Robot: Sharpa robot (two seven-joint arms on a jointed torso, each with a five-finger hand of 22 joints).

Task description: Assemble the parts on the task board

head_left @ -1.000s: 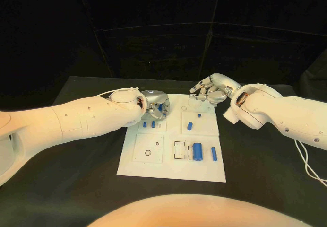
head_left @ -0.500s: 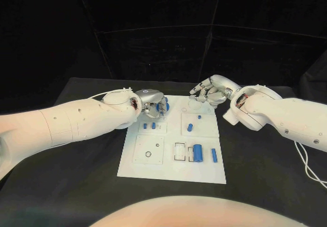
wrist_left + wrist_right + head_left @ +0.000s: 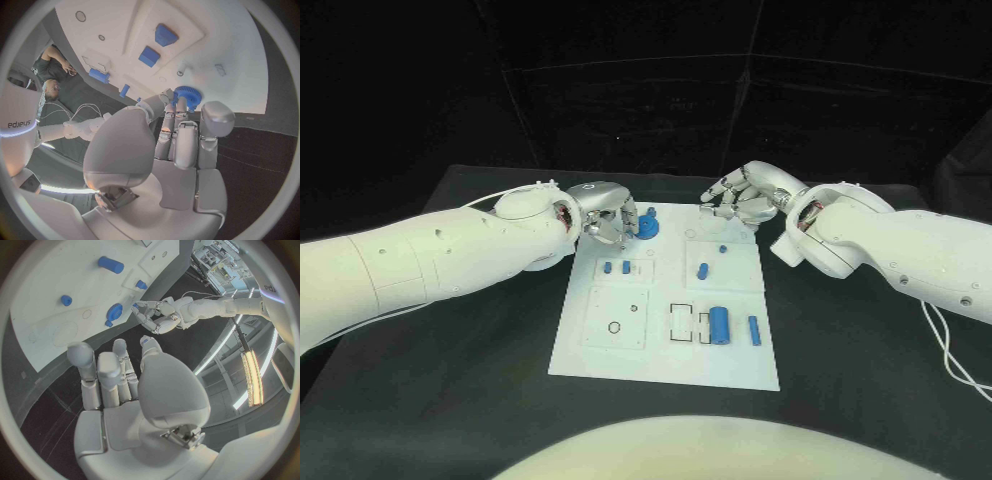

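Your left hand [image 3: 609, 222] sits over the far left corner of the task board [image 3: 661, 365], its fingers beside a blue gear [image 3: 187, 95]. In the head view the gear [image 3: 651, 227] shows just past the fingertips, lying on the board. The left wrist view shows the toothed rim of the gear just beyond the fingertips, with the white board beyond it.

Your right hand [image 3: 750, 196] rests at the far edge of the board, off to the right, fingers loosely curled and apart, holding nothing in either view of it [image 3: 119, 385].

Other parts lie loose on the board: two small blue blocks [image 3: 616, 266] just near of the gear, a short blue peg [image 3: 702, 268] in the middle, a blue cylinder [image 3: 718, 322] and a slim blue pin [image 3: 751, 329] at the near right.

Judgement: the gear is on the board and the left hand has drawn away from it. A tilted gear is likely to jam or roll off. Keep the right hand where it is, apart from the gear.
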